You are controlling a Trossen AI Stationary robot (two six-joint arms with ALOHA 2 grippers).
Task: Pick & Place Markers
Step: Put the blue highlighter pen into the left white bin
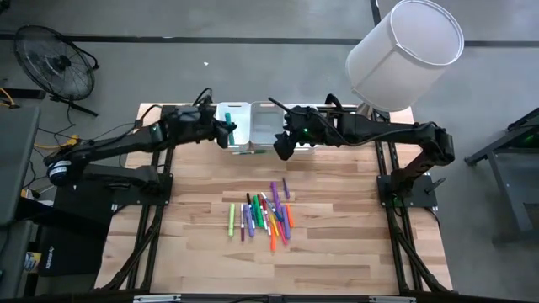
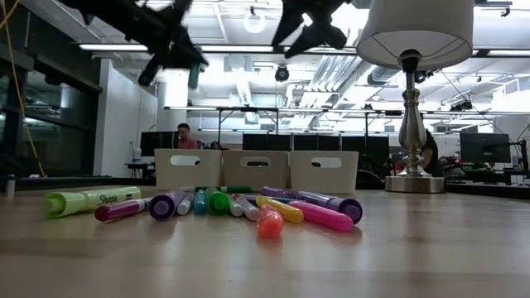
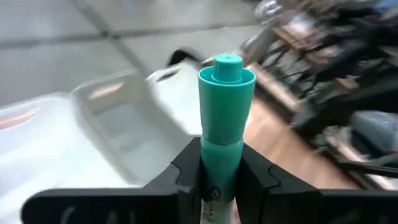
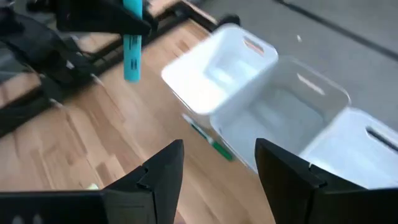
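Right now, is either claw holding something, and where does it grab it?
The left claw pinches a teal marker around its barrel, below the cap. The right claw is open and empty.

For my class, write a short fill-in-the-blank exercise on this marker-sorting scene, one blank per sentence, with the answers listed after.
1. The left gripper is shut on a marker whose colour is ____.
2. The right gripper has its fingers ____ and holds nothing.
3. The white bins standing in a row at the table's far edge number ____.
4. A single ____ marker lies on the wood just in front of the bins.

Missing words: teal; open; three; green
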